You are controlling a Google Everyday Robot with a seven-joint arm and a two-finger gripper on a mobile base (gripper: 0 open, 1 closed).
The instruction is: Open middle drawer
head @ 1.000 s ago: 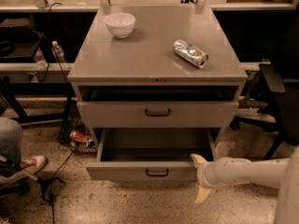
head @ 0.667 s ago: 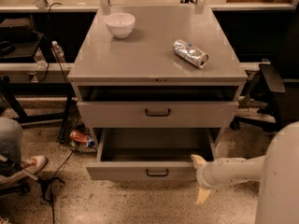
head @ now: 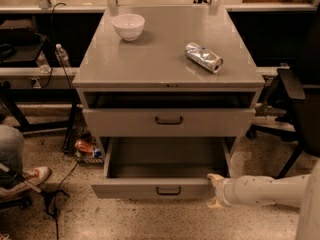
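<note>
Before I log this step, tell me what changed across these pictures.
Almost nothing. The tool stays at the right front corner of the middle drawer, which stays pulled out. The drawer came slightly further out, and the arm shifted: its bulk at the right edge swelled into view, then drew back. The bowl, silver can and upper drawer are unmoved.

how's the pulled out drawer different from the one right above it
The middle drawer is pulled far out, so its bare inside shows; the upper drawer sits back in the cabinet with its inside hidden. The gripper is at the middle drawer's right front corner, while nothing is near the upper drawer. The middle drawer's front lies lower and closer to the camera. Both are grey with a small dark central handle.
</note>
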